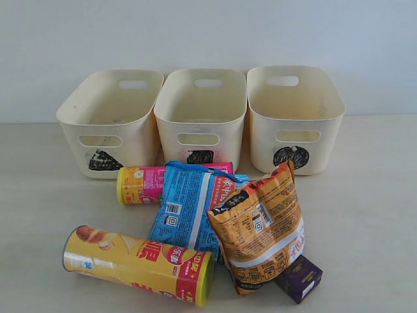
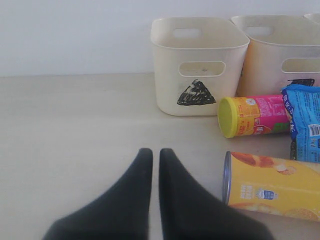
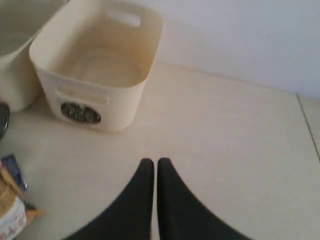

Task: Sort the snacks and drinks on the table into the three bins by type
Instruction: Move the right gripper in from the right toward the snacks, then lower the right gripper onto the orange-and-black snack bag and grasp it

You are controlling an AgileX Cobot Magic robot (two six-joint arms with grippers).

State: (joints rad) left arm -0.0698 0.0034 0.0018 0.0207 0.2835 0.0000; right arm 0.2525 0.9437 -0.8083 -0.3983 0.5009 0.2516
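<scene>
Your left gripper (image 2: 155,152) has its jaws pressed together on nothing, hovering low over the table (image 1: 365,215). The yellow canister (image 1: 137,264) lies just beside it.

At 12 o'clock of the exterior view, three bins stand in a touching row. In each of the triangle bin (image 1: 137,147), the square bin (image 1: 228,147) and the circle bin (image 1: 326,153) you see only bare inner walls and floor.

The snacks lie in front of them. The yellow canister is on its side at 7 o'clock of the pile. The pink canister (image 1: 153,184) is on its side at 11 o'clock, lid leftward. The blue bag (image 1: 189,208) lies over the pink canister, and the orange bag (image 1: 260,228) overlaps the blue bag's right edge. The purple carton (image 1: 298,278) pokes out from under the orange bag at 5 o'clock.

Your right gripper (image 3: 152,162) is likewise closed and holds nothing, with the circle bin near it.
</scene>
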